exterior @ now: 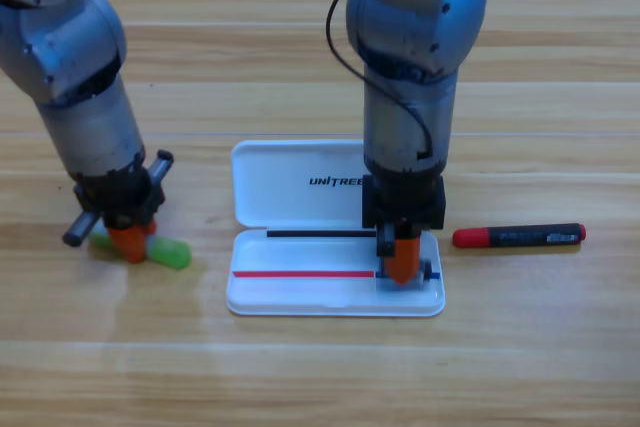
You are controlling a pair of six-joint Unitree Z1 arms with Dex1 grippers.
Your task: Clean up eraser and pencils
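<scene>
The eraser (425, 273) lies in the right end of the white case (290, 292), just under my right gripper (398, 262); a dark bit shows beside the orange jaws. The case lid reads "UNITREE", partly hidden. The red-ended pencil (519, 236) lies right of the case, apart. My left gripper (131, 242) stands on the green pencil (170, 253). Its jaws are nearly closed; I cannot tell how the right pair stands.

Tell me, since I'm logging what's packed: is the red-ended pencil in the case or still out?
Out. The red-ended pencil lies flat on the table, right of the open white case, untouched by either tool.
</scene>
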